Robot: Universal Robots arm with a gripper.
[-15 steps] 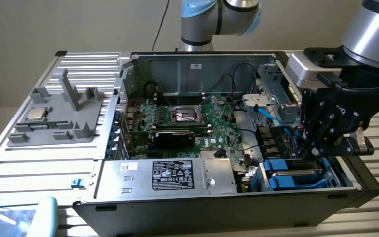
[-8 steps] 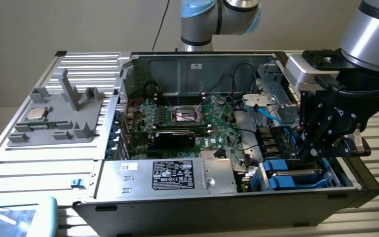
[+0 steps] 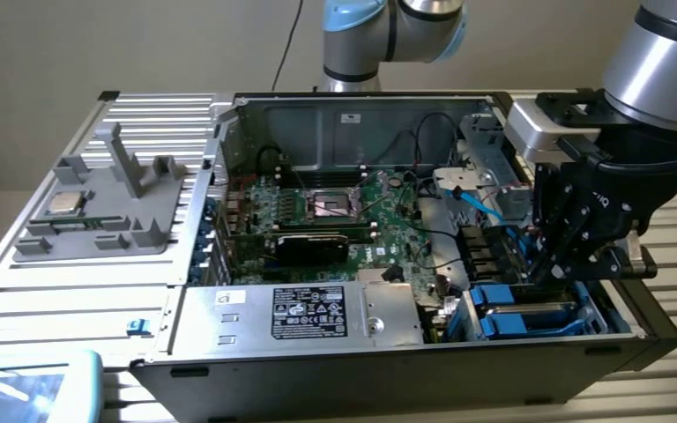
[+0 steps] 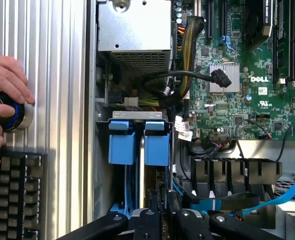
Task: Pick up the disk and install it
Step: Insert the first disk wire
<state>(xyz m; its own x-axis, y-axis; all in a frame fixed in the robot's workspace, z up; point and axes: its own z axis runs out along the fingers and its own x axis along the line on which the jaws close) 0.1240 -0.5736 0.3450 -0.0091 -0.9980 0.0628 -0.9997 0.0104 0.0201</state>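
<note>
My gripper [image 3: 550, 273] reaches down into the drive bay of an open computer case [image 3: 374, 363], at the exterior view's right. The case lies on its side on a slatted metal table [image 3: 68, 295].

In the wrist view my gripper [image 4: 163, 212] hangs directly above the disk [image 4: 156, 145]. The disk stands on edge in the bay, framed by its bright blue bracket. My two dark fingers [image 4: 153, 212] are drawn in close on either side of the disk's near end, clamped on it. A second blue bracket [image 4: 121, 145] sits just beside the disk, on the side toward the case wall. The disk I hold is the one nearer the green motherboard [image 4: 247, 75].

A big silver box with a black label [image 3: 303, 313] sits near the bay, between it and the exterior view's left. A light blue cable [image 4: 287, 192] runs past the bay on the motherboard's side.

Well apart from the case, at the exterior view's left, a grey fixture [image 3: 92, 220] rests on the table. A small square silver chip [image 3: 63, 204] lies on it.

Outside the case wall, a person's hand [image 4: 5, 80] rests on a round knob with a blue ring [image 4: 10, 116], just beside a black keyboard [image 4: 12, 197].
</note>
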